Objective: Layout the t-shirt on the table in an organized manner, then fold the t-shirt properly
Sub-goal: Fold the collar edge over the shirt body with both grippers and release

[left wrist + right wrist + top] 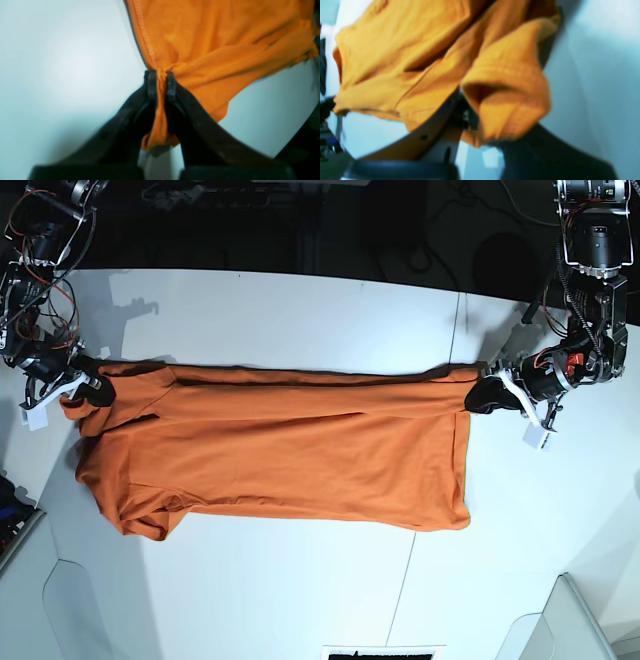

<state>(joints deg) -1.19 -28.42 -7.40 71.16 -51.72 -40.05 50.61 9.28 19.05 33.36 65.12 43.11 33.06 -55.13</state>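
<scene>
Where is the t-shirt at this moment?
In the base view, the t-shirt lies stretched across the table, between the left hand and right hand.

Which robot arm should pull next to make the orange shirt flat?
Probably the left. Its tool pinches the t-shirt at a tidy hem corner, so pulling outward should stretch it. The right tool grips the crumpled sleeve end. Both are shut on cloth, so either could pull.
</scene>
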